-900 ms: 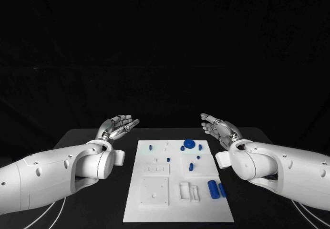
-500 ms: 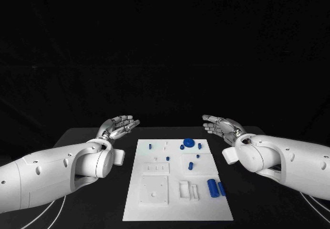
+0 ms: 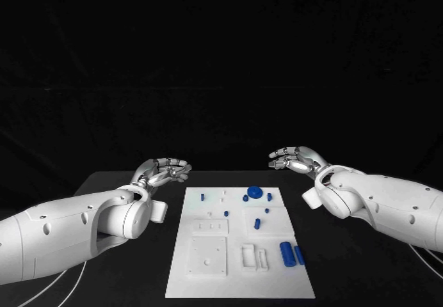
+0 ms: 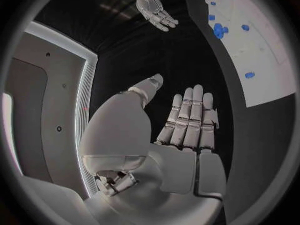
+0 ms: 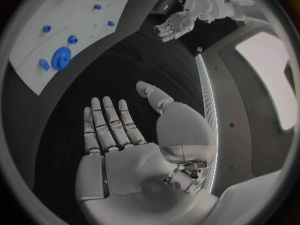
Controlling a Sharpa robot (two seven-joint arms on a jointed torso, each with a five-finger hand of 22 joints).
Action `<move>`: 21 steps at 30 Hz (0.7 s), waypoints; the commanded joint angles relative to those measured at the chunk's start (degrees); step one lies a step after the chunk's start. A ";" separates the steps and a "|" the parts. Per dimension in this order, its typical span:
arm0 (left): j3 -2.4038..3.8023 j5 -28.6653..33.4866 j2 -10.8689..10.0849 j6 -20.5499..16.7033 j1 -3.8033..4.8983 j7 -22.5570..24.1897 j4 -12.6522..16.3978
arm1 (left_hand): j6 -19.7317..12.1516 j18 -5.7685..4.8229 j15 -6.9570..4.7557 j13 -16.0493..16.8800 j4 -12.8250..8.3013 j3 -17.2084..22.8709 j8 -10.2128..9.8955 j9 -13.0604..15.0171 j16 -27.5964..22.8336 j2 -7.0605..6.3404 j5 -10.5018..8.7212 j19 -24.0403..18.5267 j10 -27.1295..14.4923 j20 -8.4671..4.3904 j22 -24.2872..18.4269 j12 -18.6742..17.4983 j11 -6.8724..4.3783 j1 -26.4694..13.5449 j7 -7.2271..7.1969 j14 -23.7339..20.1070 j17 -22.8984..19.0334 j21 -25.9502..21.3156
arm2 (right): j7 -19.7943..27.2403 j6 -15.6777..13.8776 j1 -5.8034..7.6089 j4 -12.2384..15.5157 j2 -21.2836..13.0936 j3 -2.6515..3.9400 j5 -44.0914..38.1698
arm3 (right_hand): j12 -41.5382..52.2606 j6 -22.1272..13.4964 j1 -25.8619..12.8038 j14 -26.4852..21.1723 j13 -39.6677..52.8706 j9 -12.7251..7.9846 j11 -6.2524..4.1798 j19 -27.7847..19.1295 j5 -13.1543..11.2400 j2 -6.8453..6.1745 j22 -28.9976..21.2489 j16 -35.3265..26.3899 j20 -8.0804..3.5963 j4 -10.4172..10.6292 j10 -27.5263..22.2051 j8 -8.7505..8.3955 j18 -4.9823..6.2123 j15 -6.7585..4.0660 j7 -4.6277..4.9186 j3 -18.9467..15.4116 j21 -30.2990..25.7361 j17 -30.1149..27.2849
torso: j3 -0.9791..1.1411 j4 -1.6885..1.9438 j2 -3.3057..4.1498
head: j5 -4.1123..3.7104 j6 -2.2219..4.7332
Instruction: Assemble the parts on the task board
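Parts (image 3: 286, 252) lay scattered on the task board (image 3: 240, 288) at the table's (image 3: 111, 182) middle, most toward its far and right edges. They looked small, rigid and light, probably slick, so a fingertip pinch across each one's sides seemed best. Left hand (image 3: 164, 170) and right hand (image 3: 296, 160) hovered beyond the board's far corners, fingers apart, holding nothing

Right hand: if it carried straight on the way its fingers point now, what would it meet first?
Probably the left hand. The right hand, open and empty, points across the far end of the task board toward it, above the parts. Depth is unclear, so it might pass by.
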 commanded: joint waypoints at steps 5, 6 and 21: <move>0.16 -6.80 0.03 8.33 0.95 -2.71 1.07 | 5.68 1.73 -4.79 0.55 -8.62 0.78 -0.89 -1.27 5.95 2.74 0.87 9.42 7.64 -3.12 -0.33 2.59 -3.18 -2.10 -0.55 9.88 1.80 3.64 | -1.25 4.55 1.40 -3.60 1.71 1.15 -32.30 | 2.93 13.56 7.30 23.96 1.88 0.68 -5.22 25.27 -1.08 -3.74 -0.43 9.47 -0.90 -1.64 16.51 3.45 9.38 -9.47 0.58 4.92 4.07 5.28 | 0.37 1.18 1.79 | -0.58 0.85; 0.23 -6.92 -0.16 9.00 0.96 -2.85 1.44 | 6.05 1.62 -4.99 0.61 -9.86 1.11 -1.15 -1.43 6.41 2.90 1.04 9.81 8.06 -3.42 -0.35 2.63 -3.33 -2.45 -0.62 10.00 1.96 3.84 | -1.64 4.91 1.57 -3.99 2.00 1.32 -35.11 | 3.05 14.23 7.83 26.52 2.10 0.75 -5.58 27.57 -1.13 -4.03 -0.53 10.66 -1.11 -1.52 17.48 3.52 9.89 -10.42 0.41 4.71 4.81 6.16 | 0.41 1.33 1.95 | -0.67 0.90; 1.37 -6.19 -2.22 10.26 2.11 -3.18 6.24 | 7.88 0.41 -5.75 0.70 -14.32 3.67 -2.44 -1.48 9.51 3.23 1.53 11.28 8.80 -5.43 -0.25 1.85 -3.43 -5.30 -0.98 10.28 2.72 5.14 | -6.83 7.22 3.51 -3.86 3.86 1.82 -56.85 | -0.40 19.40 10.91 42.44 3.53 -0.55 -8.78 54.97 0.53 -5.53 6.53 39.07 -13.60 -1.48 22.77 1.08 9.99 -16.11 -1.02 1.00 21.49 25.58 | 0.56 3.32 4.78 | -2.41 1.80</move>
